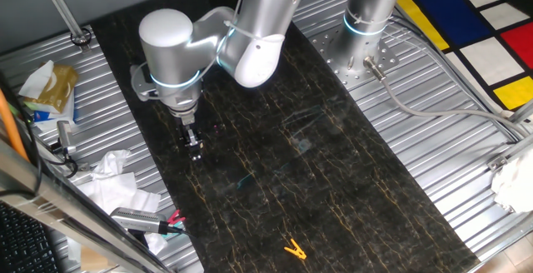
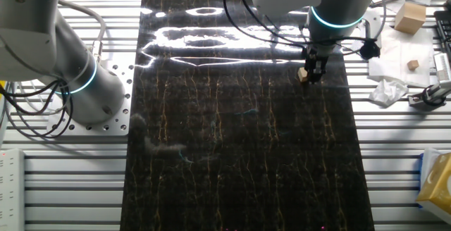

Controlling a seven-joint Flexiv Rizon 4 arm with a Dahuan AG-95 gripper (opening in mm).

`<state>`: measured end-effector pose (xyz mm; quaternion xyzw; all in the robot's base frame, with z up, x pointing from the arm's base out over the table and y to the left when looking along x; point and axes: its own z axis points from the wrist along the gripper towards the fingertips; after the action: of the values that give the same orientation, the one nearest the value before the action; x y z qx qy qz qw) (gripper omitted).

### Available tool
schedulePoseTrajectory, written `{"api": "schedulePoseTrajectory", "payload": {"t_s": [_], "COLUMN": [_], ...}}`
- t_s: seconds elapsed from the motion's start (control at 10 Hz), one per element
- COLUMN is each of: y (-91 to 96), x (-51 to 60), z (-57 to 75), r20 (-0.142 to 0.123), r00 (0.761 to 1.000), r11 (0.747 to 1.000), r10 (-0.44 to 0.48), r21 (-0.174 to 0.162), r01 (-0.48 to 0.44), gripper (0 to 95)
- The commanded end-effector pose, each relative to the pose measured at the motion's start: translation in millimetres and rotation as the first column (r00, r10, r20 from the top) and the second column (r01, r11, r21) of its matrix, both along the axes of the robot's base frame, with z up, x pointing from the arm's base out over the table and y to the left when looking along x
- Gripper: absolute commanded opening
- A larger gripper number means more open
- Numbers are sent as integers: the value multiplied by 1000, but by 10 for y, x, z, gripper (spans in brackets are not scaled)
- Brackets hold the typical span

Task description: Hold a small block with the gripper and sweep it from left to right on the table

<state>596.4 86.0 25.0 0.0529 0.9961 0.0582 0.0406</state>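
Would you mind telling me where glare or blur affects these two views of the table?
The other fixed view: bright white glare streaks the table's far end, left of the end effector with the block. One fixed view: no strong glare, only faint reflections mid-table; the end effector looks soft.

One fixed view looks down on my bench [image 1: 333, 190] from high at one long side, at an angle. The other fixed view looks steeply down from the opposite side, a little nearer. Both share the dark bench top and my gripper [image 2: 313, 72].
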Motion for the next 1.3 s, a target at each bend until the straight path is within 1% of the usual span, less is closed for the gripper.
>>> {"api": "schedulePoseTrajectory", "payload": {"t_s": [0.1, 0.4, 0.9, 1.3], "y": [55, 138, 216, 227], "x": [2, 7, 15, 20], "z": [29, 51, 76, 79], "r20": [-5, -6, -7, -9], "r00": [1000, 1000, 1000, 1000], "r11": [1000, 1000, 1000, 1000], "r10": [-12, -22, -30, -28], "r21": [3, 4, 5, 9], "r01": [12, 23, 30, 28], "gripper": [570, 570, 570, 570]}}
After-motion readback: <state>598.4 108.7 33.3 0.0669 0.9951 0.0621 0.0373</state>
